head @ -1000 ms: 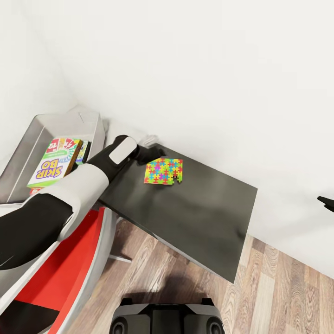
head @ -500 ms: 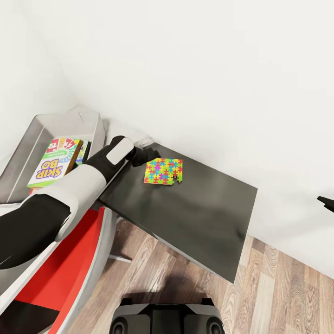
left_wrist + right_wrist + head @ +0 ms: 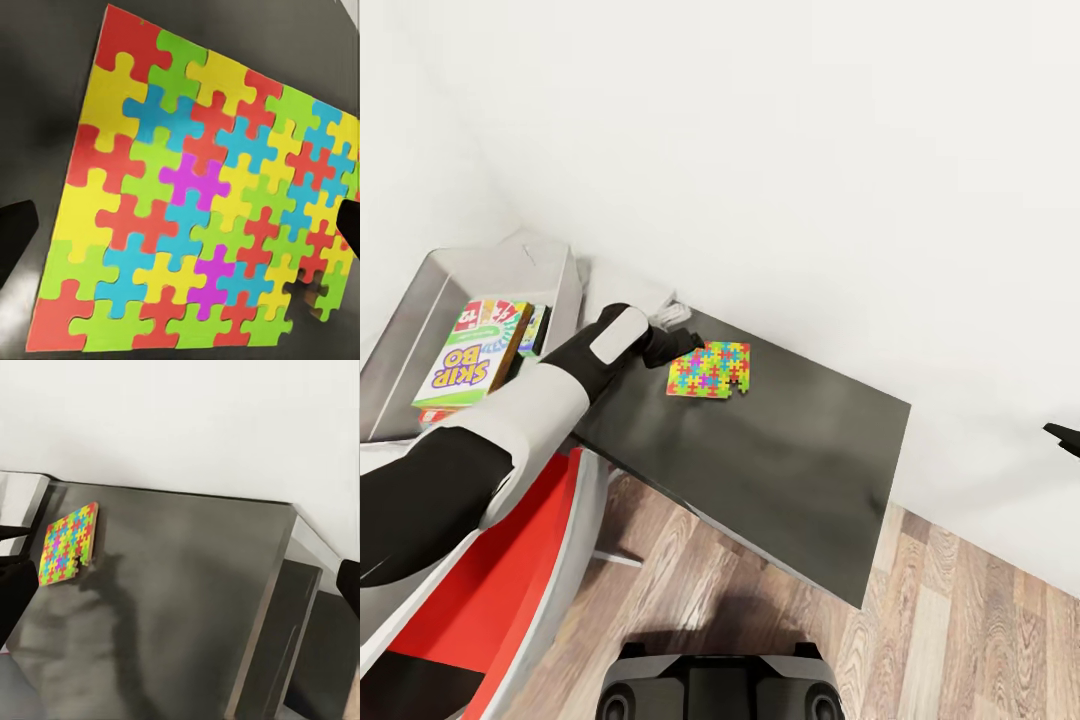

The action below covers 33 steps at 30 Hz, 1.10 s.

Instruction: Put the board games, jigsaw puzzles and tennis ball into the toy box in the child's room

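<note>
Head view: the left tool (image 3: 685,343) sits with its fingers apart, right beside the jigsaw puzzle (image 3: 710,369) lying flat on the dark worktop (image 3: 800,470), ready to grab.

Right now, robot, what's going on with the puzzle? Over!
Left gripper open, fingers either side of the jigsaw puzzle. Puzzle flat on the dark table. Right gripper open, held clear. Nothing in the way.
</note>
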Available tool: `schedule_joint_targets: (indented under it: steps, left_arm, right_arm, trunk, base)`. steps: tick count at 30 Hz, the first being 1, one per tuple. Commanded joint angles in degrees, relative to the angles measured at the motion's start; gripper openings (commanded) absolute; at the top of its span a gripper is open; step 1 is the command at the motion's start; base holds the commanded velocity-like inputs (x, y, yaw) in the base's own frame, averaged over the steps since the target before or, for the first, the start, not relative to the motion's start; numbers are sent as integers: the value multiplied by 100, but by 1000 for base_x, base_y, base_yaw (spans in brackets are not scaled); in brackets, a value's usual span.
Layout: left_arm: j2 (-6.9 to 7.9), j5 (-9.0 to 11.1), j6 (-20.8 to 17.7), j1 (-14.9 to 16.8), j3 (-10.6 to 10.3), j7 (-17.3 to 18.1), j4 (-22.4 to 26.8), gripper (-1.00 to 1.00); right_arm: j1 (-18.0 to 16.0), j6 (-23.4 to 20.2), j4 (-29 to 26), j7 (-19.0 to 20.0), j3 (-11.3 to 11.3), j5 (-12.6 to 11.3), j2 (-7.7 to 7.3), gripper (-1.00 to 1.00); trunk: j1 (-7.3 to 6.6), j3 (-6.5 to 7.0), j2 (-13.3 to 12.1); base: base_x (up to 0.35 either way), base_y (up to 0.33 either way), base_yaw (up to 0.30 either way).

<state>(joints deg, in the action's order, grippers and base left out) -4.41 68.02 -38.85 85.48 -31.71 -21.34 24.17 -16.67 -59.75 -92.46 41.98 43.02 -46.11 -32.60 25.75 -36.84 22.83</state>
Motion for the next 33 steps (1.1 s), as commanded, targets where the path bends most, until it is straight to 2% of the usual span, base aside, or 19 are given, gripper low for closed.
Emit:
schedule_joint_targets:
  steps: [1,10,33]
  left_arm:
    - [6,62,0,-4,-37,-49,9,100]
    - [10,62,0,-34,-36,-46,9,100]
    - [10,65,33,-39,-35,-45,9,100]
  right_arm:
    - [-8,-25,0,40,5,32,-1,100]
    - [-8,-25,0,39,5,32,-1,100]
    - [-8,-25,0,39,5,32,3,100]
  trunk:
    - [3,-7,9]
    - [3,-7,9]
    - [3,-7,9]
  base:
    - [0,0,-166]
    - [0,0,-140]
    - [0,0,-29]
